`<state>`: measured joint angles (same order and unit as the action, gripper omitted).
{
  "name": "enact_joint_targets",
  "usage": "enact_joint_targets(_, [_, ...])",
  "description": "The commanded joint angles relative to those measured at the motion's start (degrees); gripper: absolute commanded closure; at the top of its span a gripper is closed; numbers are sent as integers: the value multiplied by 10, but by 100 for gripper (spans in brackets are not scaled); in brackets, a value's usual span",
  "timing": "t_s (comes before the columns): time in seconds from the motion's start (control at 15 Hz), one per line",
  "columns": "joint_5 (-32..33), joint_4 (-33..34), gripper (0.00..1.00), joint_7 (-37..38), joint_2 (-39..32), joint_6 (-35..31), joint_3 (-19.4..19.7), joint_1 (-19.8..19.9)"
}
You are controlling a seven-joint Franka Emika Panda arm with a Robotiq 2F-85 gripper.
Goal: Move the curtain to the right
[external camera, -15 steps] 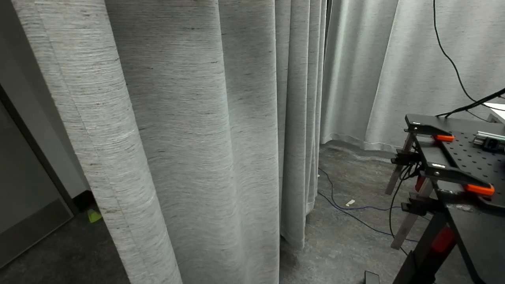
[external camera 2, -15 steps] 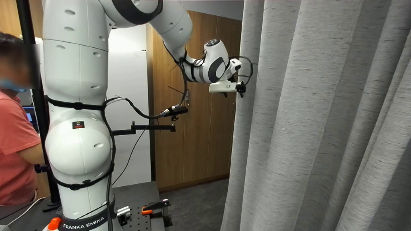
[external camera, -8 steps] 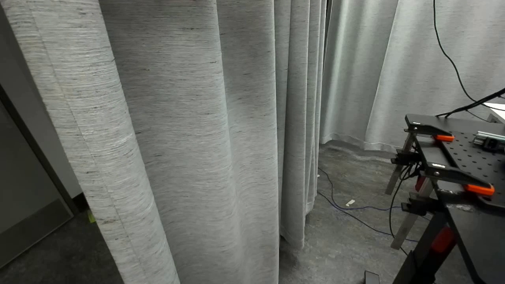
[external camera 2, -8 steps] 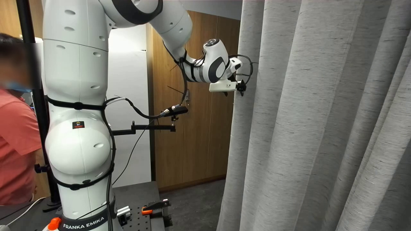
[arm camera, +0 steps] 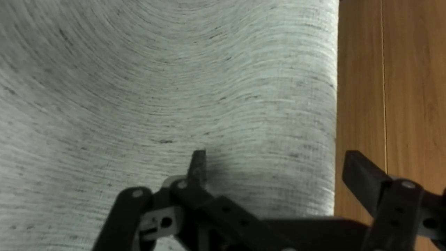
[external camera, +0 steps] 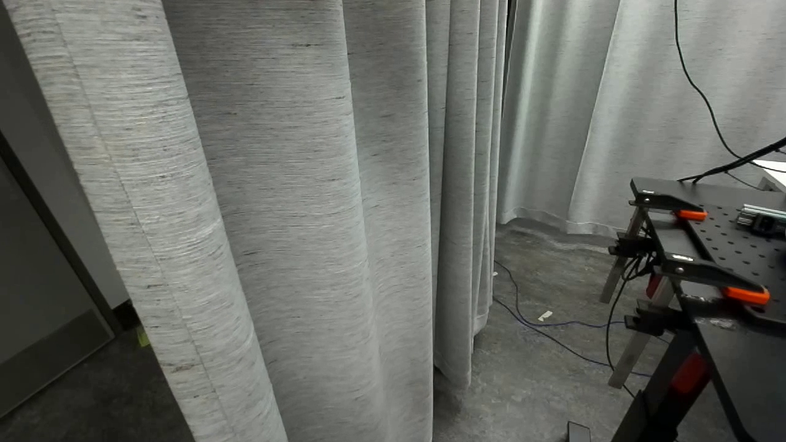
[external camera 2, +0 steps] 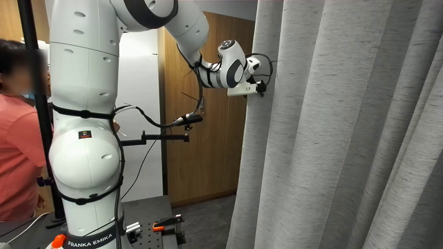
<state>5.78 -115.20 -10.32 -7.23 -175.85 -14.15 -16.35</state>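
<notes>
Left, the gripper [arm camera: 275, 157] is spread wide, grasping nothing; right, in an exterior view, hangs the curtain [external camera 2: 325, 124], its edge between the jaws in wrist view, contact I can't judge. Move looks undone: grip and pull remain. Versus half a second ago: gripper slightly higher, curtain edge further left.

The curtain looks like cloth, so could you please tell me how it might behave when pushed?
The curtain is probably floppy, since it hangs in soft folds. A push would likely bend it, as it curves in the wrist view. It could slip free, since the end effector stands open.
</notes>
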Motion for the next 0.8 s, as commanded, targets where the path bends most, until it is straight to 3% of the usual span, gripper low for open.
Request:
enact_joint_targets(0.0, [25,41,0,9,-36,-16,9,-11])
enact_joint_targets(0.07, [21,50,22,6,-44,-12,-3,-2])
enact_joint_targets(0.73, [-14,44,98,12,-37,48,-10,0])
